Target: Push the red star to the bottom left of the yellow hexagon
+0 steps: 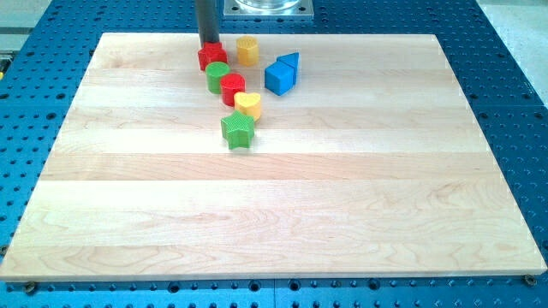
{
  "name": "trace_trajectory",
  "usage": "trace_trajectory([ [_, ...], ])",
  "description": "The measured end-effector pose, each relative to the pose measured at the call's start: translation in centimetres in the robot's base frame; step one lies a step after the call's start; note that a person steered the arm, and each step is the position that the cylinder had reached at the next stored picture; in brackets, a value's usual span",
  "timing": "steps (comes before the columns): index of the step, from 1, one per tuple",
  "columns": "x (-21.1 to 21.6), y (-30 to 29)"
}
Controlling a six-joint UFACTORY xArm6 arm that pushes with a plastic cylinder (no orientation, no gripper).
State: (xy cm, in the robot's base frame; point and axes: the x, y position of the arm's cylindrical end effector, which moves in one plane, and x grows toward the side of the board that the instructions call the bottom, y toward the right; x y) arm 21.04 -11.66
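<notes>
The red star (pixel 212 57) lies near the board's top edge, left of the middle. The yellow hexagon (pixel 247 50) stands just to its right, a small gap between them. My tip (pixel 209 44) is at the red star's top side, touching or almost touching it. The dark rod rises from there out of the view's top.
A green round block (pixel 217 77) sits right below the red star, then a red round block (pixel 233 88), a yellow heart (pixel 248 105) and a green star (pixel 238 130) in a line running down and right. Blue blocks (pixel 281 75) lie right of the line. The wooden board (pixel 274 214) rests on a blue perforated table.
</notes>
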Motion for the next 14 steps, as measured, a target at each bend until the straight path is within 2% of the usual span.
trace_trajectory([
  [1, 0.0, -4.1],
  [3, 4.9, -4.1],
  [5, 4.7, -0.4],
  [11, 3.3, 1.9],
  [12, 3.8, -0.9],
  [13, 6.9, -7.5],
  [14, 12.5, -10.1],
])
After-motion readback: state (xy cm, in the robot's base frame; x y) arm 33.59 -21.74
